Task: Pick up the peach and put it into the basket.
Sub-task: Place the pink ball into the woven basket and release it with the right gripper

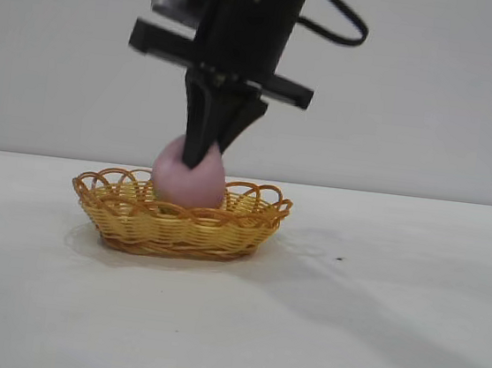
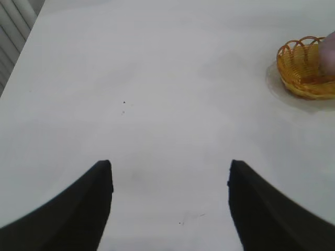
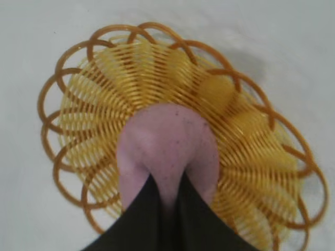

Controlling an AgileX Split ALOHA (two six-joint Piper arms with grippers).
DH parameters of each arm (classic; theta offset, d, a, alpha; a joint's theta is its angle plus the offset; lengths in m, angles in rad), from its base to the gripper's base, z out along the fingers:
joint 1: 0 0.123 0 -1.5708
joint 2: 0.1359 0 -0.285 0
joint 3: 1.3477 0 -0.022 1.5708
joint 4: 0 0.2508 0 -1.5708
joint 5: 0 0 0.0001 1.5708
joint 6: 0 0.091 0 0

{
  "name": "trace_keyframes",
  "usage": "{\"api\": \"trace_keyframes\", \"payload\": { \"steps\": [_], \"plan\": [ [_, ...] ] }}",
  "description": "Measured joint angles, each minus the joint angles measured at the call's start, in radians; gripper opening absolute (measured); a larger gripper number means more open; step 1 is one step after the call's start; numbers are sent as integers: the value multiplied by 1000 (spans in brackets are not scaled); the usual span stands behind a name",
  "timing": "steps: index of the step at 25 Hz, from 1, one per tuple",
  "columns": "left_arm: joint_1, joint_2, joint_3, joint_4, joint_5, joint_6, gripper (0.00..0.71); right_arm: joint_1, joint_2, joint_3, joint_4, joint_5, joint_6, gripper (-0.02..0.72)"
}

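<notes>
Exterior view: we count one peach [image 1: 189, 180], pinched by the right tool [image 1: 207, 149] inside one basket [image 1: 179, 221]; left tool [image 2: 170, 180] spread.

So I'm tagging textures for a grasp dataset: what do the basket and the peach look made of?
The basket looks like woven wicker or plastic cane: thin yellow strands, with orange-brown loops forming the rim. The peach looks matte, dull pink and faintly speckled, without shine; possibly foam or soft plastic, though real fruit cannot be ruled out. The right gripper holds it between dark fingers.
</notes>
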Motion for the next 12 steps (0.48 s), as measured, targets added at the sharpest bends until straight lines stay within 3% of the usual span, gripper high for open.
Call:
{"api": "trace_keyframes", "payload": {
  "steps": [1,7,8,12],
  "plan": [
    [0,0,0,0,0,0,477,0,4,0,-1,-7,0,64],
    [0,0,0,0,0,0,477,0,1,0,1,-22,0,433],
    [0,0,0,0,0,0,477,0,-6,0,1,-24,0,464],
    [0,0,0,0,0,0,477,-25,-82,0,-10,-49,14,461]
  ]
}}
